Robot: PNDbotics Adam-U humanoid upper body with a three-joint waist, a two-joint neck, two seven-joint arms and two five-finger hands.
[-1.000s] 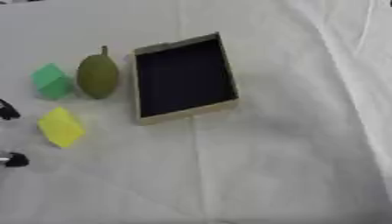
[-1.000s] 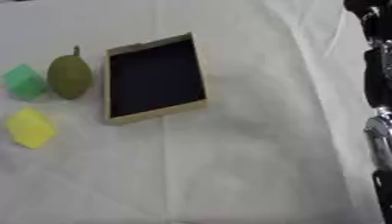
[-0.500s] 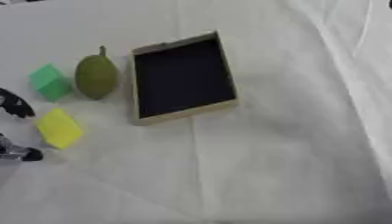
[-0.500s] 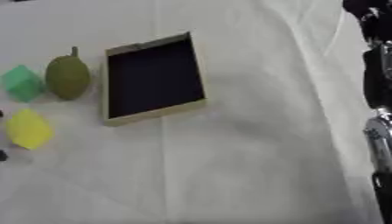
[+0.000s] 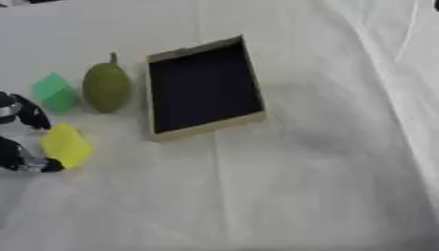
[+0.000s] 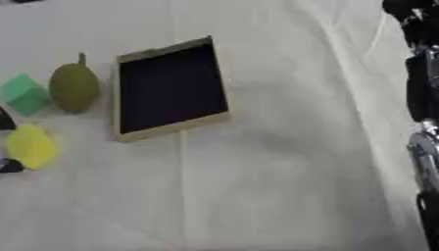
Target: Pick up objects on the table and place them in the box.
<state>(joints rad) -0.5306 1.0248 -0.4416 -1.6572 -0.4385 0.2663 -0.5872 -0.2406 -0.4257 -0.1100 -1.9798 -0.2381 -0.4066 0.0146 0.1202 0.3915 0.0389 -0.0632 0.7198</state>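
- Reaching in from the left edge of the left eye view, the robot's left hand (image 5: 19, 137) shows as two black and silver fingers, one above and one below the left side of a yellow block.
- The upper fingertip (image 5: 33, 116) sits just above and to the left of the yellow block (image 5: 66, 145); the lower fingertip (image 5: 47, 165) lies at the block's lower left corner, touching it or very nearly so.
- The yellow block lies between these two tips on the white tablecloth (image 5: 300, 186). The fingers are spread around it, and they have not closed on it.
- A green block (image 5: 55, 92) rests on the cloth just above the hand, apart from the fingertips.
- Just right of the green block stands an olive-green pear-shaped fruit (image 5: 106, 87), its stem pointing away from the robot, touching or almost touching the green block.
- Right of the fruit lies the box (image 5: 203, 91), a shallow open tray with pale tan walls and a dark navy inside, turned slightly askew. It holds nothing. Its left wall is near the fruit but apart from it.
- Well to the right, along the right edge of the right eye view, the robot's right arm (image 6: 422, 98) shows as black and silver segments running top to bottom. Its hand cannot be seen.
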